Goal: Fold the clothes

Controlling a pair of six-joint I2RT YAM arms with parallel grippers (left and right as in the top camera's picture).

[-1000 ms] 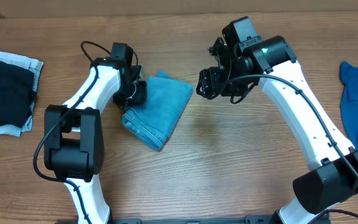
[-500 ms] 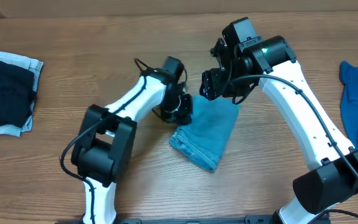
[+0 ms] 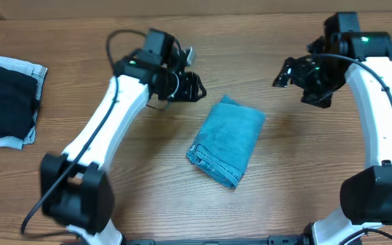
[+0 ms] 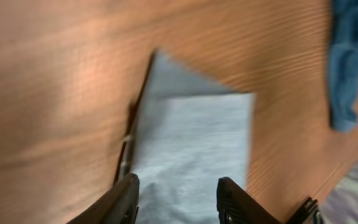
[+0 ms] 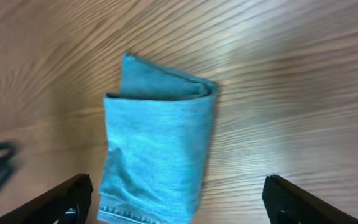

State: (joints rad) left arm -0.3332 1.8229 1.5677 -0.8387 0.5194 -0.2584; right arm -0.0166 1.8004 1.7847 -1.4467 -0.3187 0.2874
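The folded denim piece, a medium blue, lies flat near the middle of the counter, a compact rectangle set at a slant, with its seamed hem end toward me and its narrower folded end pointing away. Nothing is touching it. My left tool hangs above and to the far left of the bundle, its two fingers spread apart with nothing between them; through its wrist camera I see the denim below the gap. My right tool is off to the far right of the bundle, well clear of it, fingers set wide apart and empty, the whole fold framed between them. At the left edge of the counter sits a dark navy garment resting on a pale denim one. At the right edge a brighter blue garment lies crumpled and unfolded.
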